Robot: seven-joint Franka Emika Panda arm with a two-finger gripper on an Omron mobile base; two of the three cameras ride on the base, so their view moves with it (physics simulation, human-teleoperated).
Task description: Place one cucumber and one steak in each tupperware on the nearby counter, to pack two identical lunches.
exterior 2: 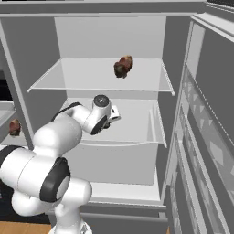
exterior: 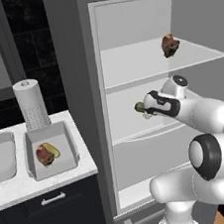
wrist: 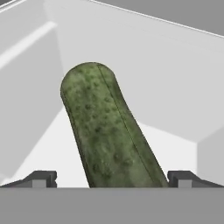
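Peeking past the gripper [exterior: 144, 108], dark cucumber [exterior: 139, 107] tip

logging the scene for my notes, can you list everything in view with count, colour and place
dark green cucumber: one, middle fridge shelf, between the open fingers
yellowish-green cucumber: one, in the right tupperware by a steak
steak: two, reddish-brown; one on the upper fridge shelf, one in the right tupperware
tupperware: two, light grey, on the counter
paper towel roll: one, white, behind the right tupperware
gripper: one, fingers dark, open either side of the dark green cucumber
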